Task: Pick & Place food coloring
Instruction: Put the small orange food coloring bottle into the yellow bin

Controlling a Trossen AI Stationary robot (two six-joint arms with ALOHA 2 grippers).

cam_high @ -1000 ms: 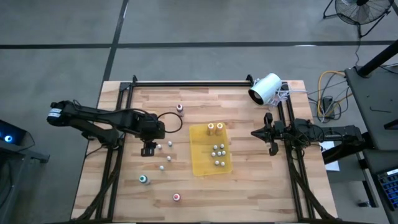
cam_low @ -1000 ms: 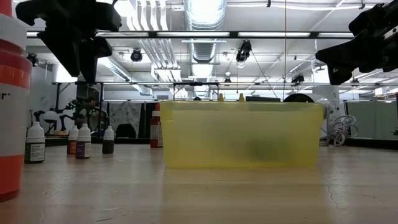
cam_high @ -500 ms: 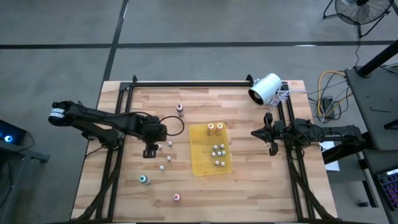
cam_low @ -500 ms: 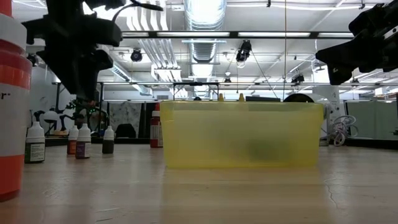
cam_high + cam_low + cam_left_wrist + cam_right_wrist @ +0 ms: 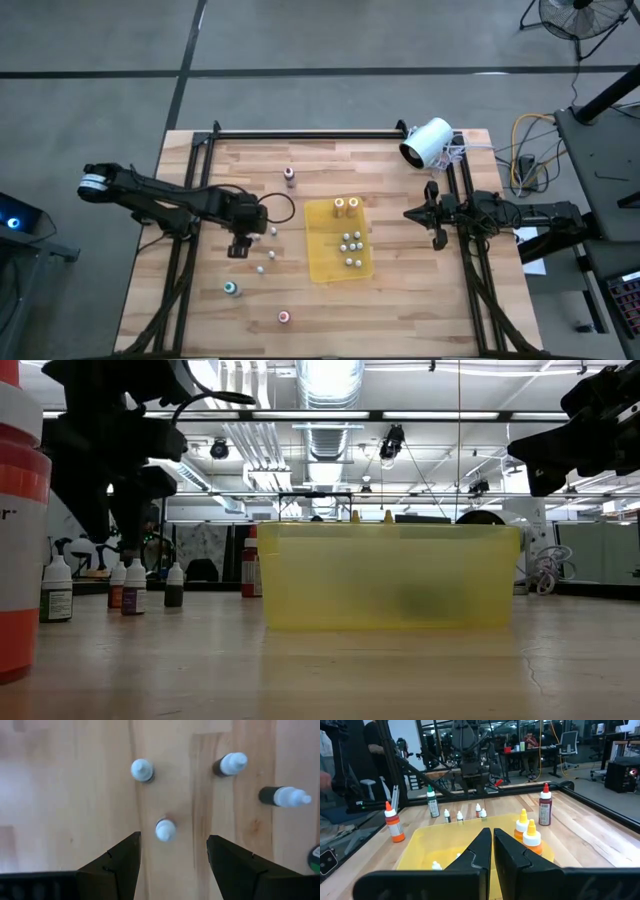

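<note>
Left gripper (image 5: 170,855) is hanging over the wooden table (image 5: 200,310) with its dark fingers (image 5: 120,862) partly open, gripping nothing. It is pointing straight down, lined up so one small white-capped dark food coloring bottle (image 5: 165,830) is sitting in the gap between the jaws; looks like the approach for a top-down grab, jaws not yet touching it. Three more small white-capped bottles (image 5: 142,770) are standing or lying nearby, loose on the wood just left of the translucent yellow plastic tray (image 5: 322,262). In the overhead view the left gripper (image 5: 240,243) is sitting right at that cluster, close to the tray's left edge.

The tray is already carrying several small whitish bottles (image 5: 350,246) and two orange-yellow capped ones (image 5: 346,203), so it reads as the drop spot. Taller bottles are waiting farther out: maroon cap (image 5: 289,174), teal cap (image 5: 231,288), pink cap (image 5: 284,317).

Right gripper (image 5: 493,851) is parked off the tray's right side, fingers pressed together, holding nothing. White cylindrical device (image 5: 426,142) is lying at the far right corner.
</note>
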